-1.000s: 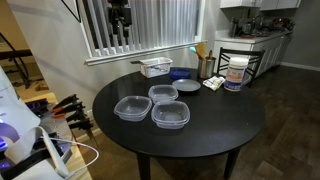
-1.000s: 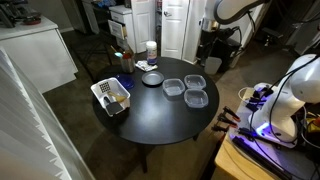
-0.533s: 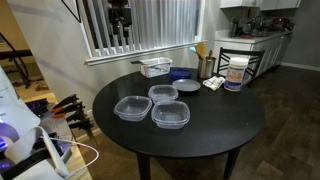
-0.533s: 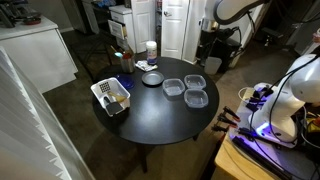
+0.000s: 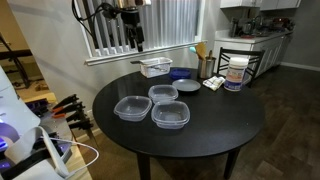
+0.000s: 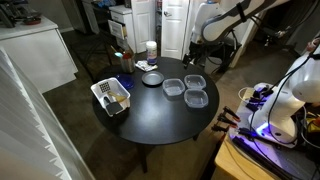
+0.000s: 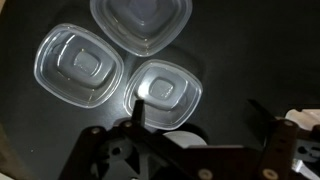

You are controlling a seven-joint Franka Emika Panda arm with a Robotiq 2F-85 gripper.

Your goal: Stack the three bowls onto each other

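Three clear plastic bowls sit close together in a triangle on the round black table (image 5: 210, 125), none stacked. In an exterior view they are one (image 5: 131, 108), another (image 5: 163, 94) and the third (image 5: 170, 114); they also show in an exterior view (image 6: 173, 88), (image 6: 194, 81), (image 6: 195, 99). The wrist view looks straight down on them (image 7: 80, 65), (image 7: 140, 22), (image 7: 165, 95). My gripper (image 5: 133, 38) hangs high above the bowls. Its fingers (image 7: 198, 115) are spread wide and empty.
A white basket (image 5: 154, 67) stands at the table's back edge, with a dark blue dish (image 5: 182, 73) and a grey dish (image 5: 188, 86) beside it. A white canister (image 5: 236, 73) and a utensil holder (image 5: 205, 66) stand at the back right. Window blinds lie behind.
The arm has come further into view in front of the blinds, and the gripper has moved lower and toward the table. The bowls have not moved.
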